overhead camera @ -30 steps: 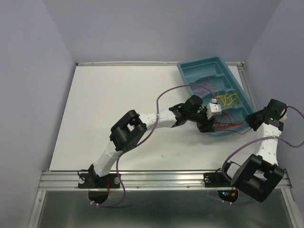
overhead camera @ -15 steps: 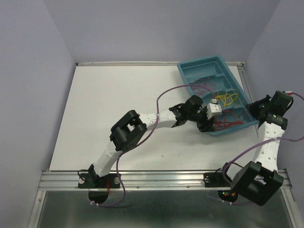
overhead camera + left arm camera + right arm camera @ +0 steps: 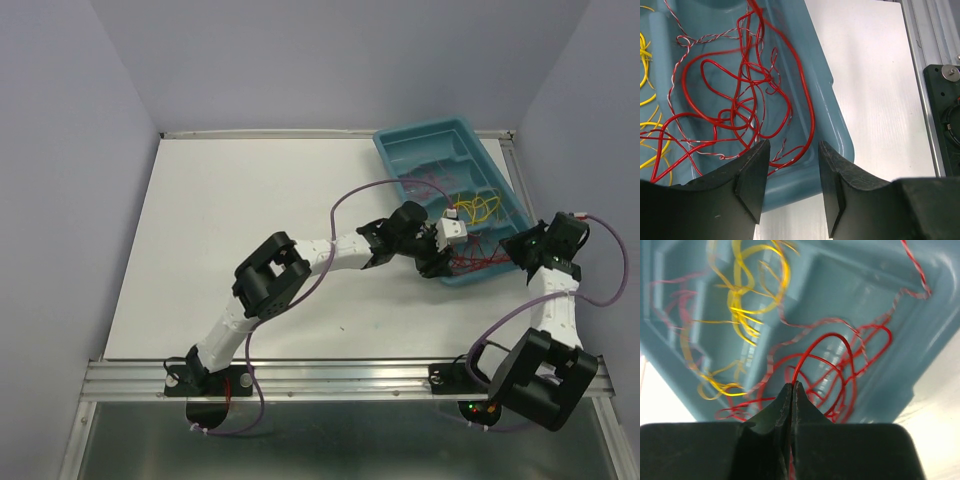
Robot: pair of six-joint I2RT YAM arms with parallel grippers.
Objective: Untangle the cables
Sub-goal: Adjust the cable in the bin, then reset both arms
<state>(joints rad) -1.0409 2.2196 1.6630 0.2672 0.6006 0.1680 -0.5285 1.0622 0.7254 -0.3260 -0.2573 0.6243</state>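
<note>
A teal tray (image 3: 428, 152) lay at an angle on the far right of the white tabletop (image 3: 250, 220), and the cables lay loose inside it. In the top view the red cables (image 3: 482, 261) filled the compartment at the tray's near end, and the yellow cables (image 3: 479, 208) sat in the compartment just behind that. The left gripper (image 3: 437, 264) reached across from the left and hung over the tray's near-left corner. In the left wrist view, this left gripper (image 3: 791, 150) had its jaws apart with nothing between them. Just beyond their tips, the red cables (image 3: 740, 95) looped over one another against the tray (image 3: 832, 117) wall. A thin red-and-white twisted strand (image 3: 705, 36) wound through those loops, and the yellow cables (image 3: 645, 50) showed at the left edge of that view. The right gripper (image 3: 518, 249) met the tray's near-right rim from the right. In the right wrist view, the right gripper (image 3: 791, 387) had its jaws pressed together on one of the red cables (image 3: 832, 357). That strand rose from between the tips and arched over the tray (image 3: 880, 295) floor. The yellow cables (image 3: 750, 290) looked blurred farther in.
</note>
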